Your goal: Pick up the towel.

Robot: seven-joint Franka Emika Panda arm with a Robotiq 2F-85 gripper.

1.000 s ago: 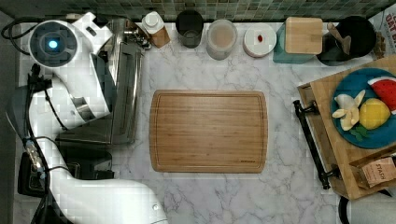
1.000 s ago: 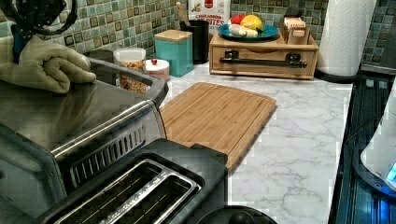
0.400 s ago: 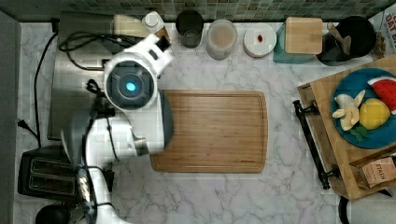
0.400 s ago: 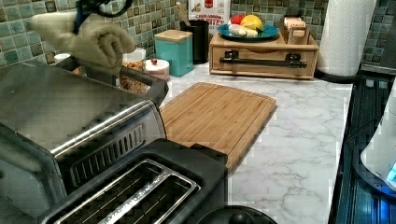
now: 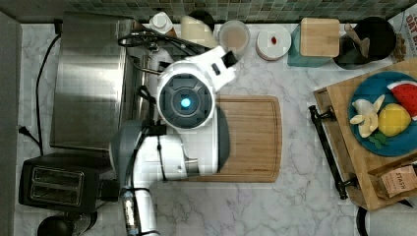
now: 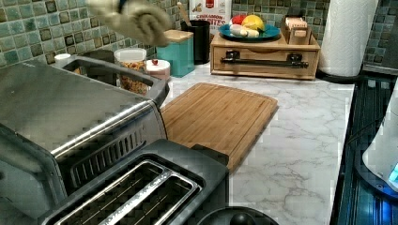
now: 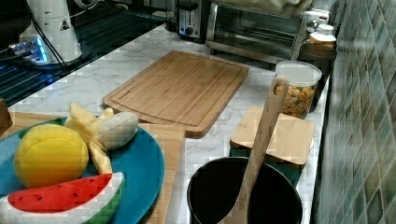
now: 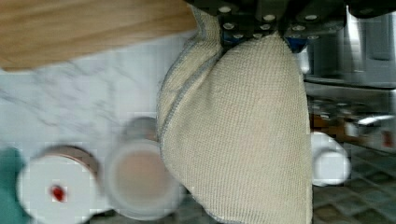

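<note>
The towel (image 8: 243, 130) is a cream woven cloth with a grey-stitched hem, hanging bunched from my gripper (image 8: 259, 35), which is shut on its upper fold. It hangs in the air over the marble counter and the jars by the back wall. The top view has the towel (image 5: 196, 30) as a pale shape past the arm's white wrist, just right of the toaster oven (image 5: 88, 81). Seen from the left view, the towel (image 6: 136, 18) floats high in front of the tiled wall, clear of the oven top.
A wooden cutting board (image 5: 251, 137) lies mid-counter, partly under the arm. Along the back stand jars (image 5: 234, 37), a teal box with a wooden lid (image 5: 318, 39) and a black utensil pot (image 5: 373, 37). A black toaster (image 5: 54, 184) sits in front of the oven. A wooden tray (image 5: 339, 113) holds toy fruit.
The arm has swung off the toaster oven toward the top view's right, carrying the towel up and away from the oven top to above the jars.
</note>
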